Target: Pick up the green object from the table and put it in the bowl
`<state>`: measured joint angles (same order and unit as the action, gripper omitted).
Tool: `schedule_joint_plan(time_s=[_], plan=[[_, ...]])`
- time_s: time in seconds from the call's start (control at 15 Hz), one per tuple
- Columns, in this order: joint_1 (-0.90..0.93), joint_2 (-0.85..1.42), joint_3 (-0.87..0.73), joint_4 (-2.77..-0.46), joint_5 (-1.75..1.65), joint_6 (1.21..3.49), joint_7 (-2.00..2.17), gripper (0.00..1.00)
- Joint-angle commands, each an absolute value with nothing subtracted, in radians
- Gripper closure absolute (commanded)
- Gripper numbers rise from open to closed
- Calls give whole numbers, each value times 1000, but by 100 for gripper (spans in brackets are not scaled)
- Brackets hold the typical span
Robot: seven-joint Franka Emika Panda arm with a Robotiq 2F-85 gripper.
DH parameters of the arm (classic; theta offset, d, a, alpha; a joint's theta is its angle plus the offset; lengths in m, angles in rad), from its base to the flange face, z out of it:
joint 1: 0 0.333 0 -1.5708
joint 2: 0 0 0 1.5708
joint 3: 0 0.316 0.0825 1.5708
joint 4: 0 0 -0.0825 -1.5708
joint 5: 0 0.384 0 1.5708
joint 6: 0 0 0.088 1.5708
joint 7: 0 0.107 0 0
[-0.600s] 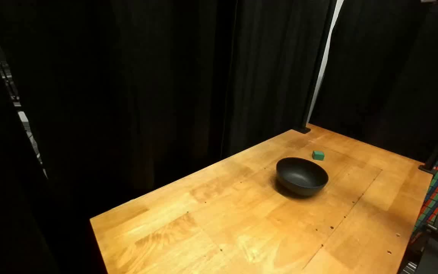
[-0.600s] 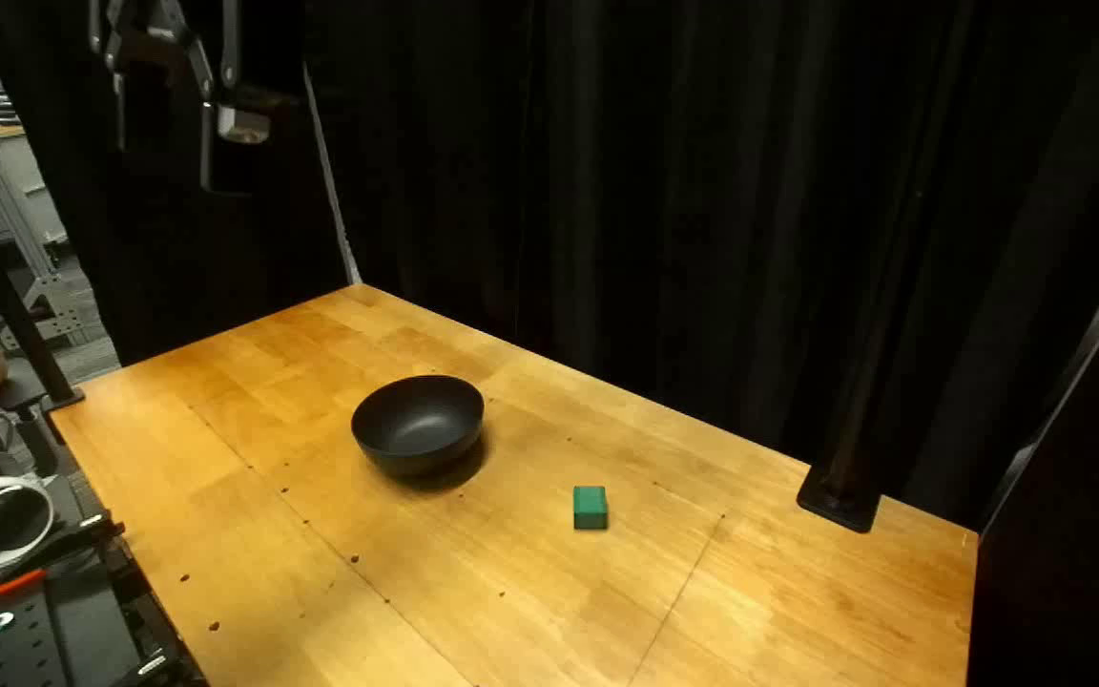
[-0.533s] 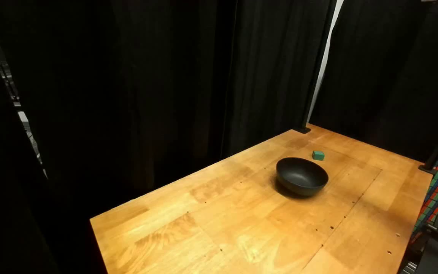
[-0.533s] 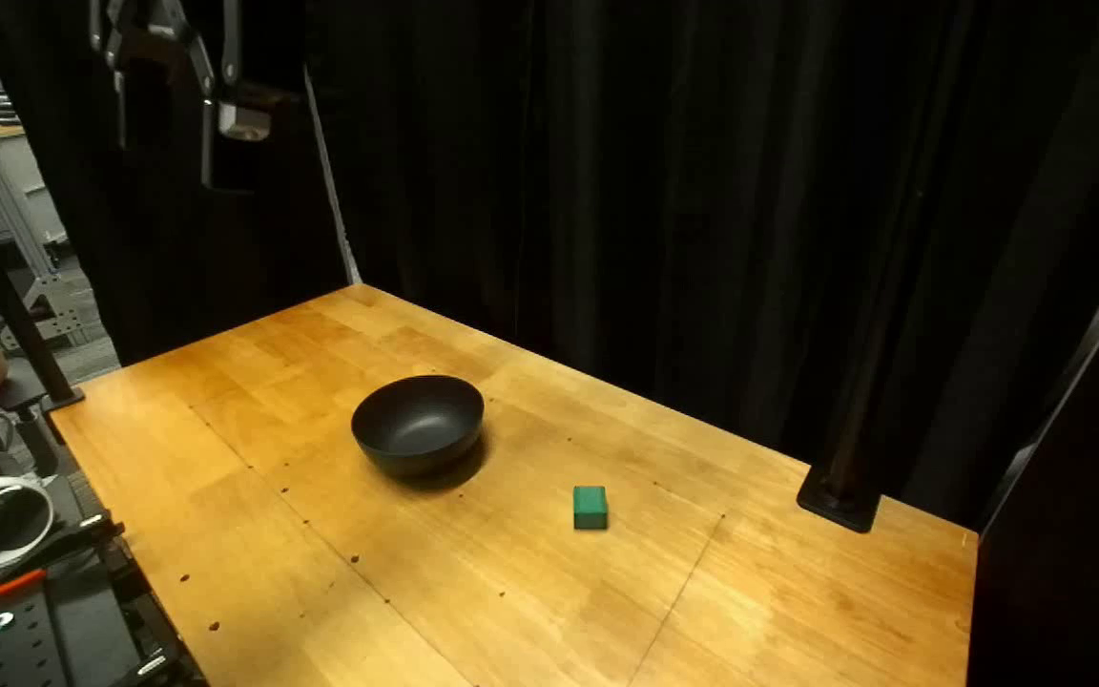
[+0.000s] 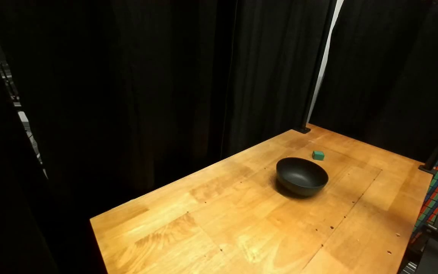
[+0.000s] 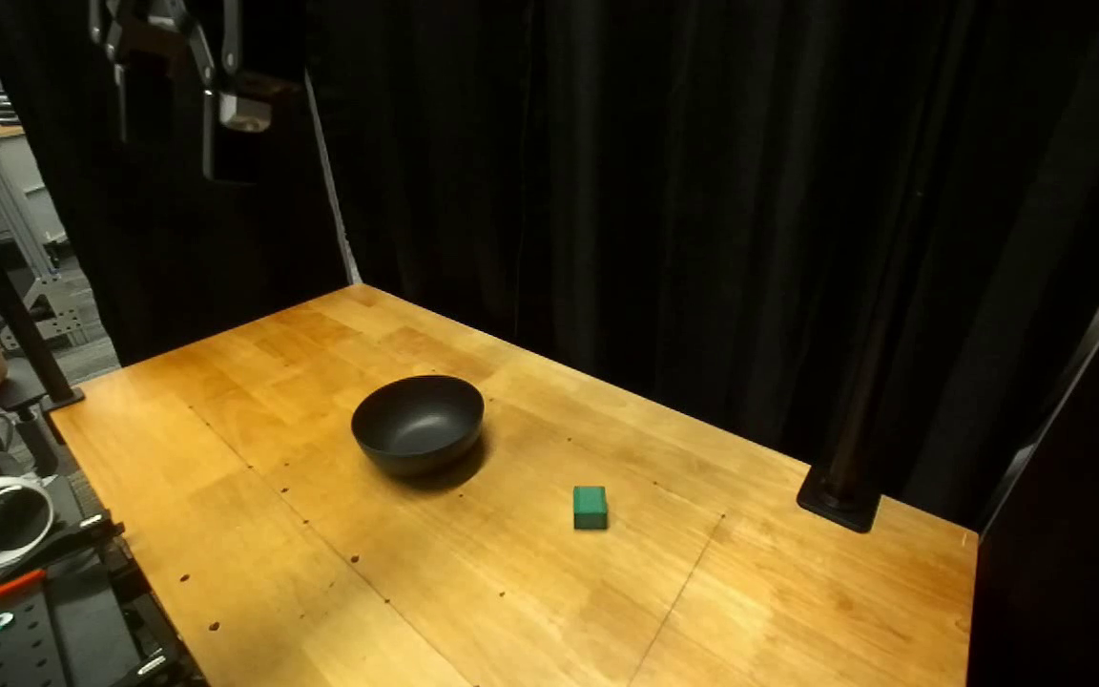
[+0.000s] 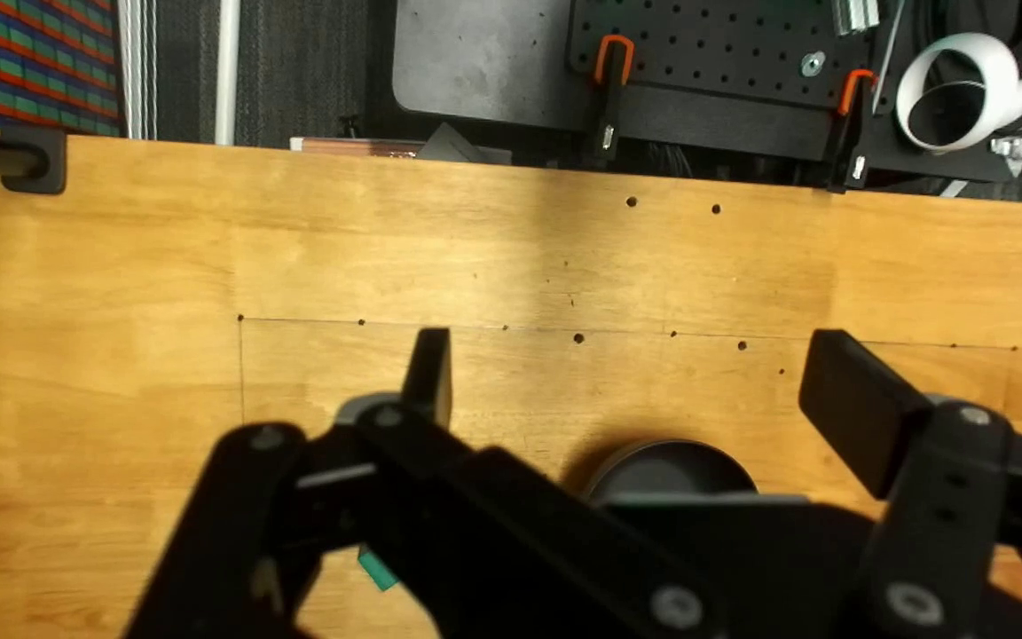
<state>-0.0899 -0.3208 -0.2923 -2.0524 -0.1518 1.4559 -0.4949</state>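
My hand (image 7: 631, 366) hangs spread and empty above the counter (image 6: 530, 620); reaching seems the step: next I should shift and descend to the green block (image 6: 590, 508).

No text, label, brand, number or sign readable in both exterior views or in wrist view. Gripper (image 7: 626, 377), table (image 6: 321, 534), bowl (image 6: 418, 425), green object (image 6: 590, 508): no legible lettering on any. Small round disc (image 7: 813, 63) on perforated black plate (image 7: 688, 55): too small to tell if marked. Pinkish strip (image 7: 351, 148) just beyond table edge in wrist view: speckled, nothing legible.
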Motion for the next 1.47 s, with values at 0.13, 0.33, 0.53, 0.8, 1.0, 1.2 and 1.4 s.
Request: schedule_joint_plan(time_s=[0.13,0.33,0.53,0.8,1.0,1.2,1.4], plan=[[-115,-275,-277,-2065,-142,1544,-407,0],[-133,-159,-278,-2079,-128,1751,-260,0],[-156,-3,-270,-2067,-129,1945,-120,0],[-178,210,-259,-2021,-85,2123,32,0],[-186,332,-240,-1994,-11,2256,95,0],[-193,424,-212,-1980,72,2408,135,0],[-180,501,-201,-1976,106,2577,188,0]])
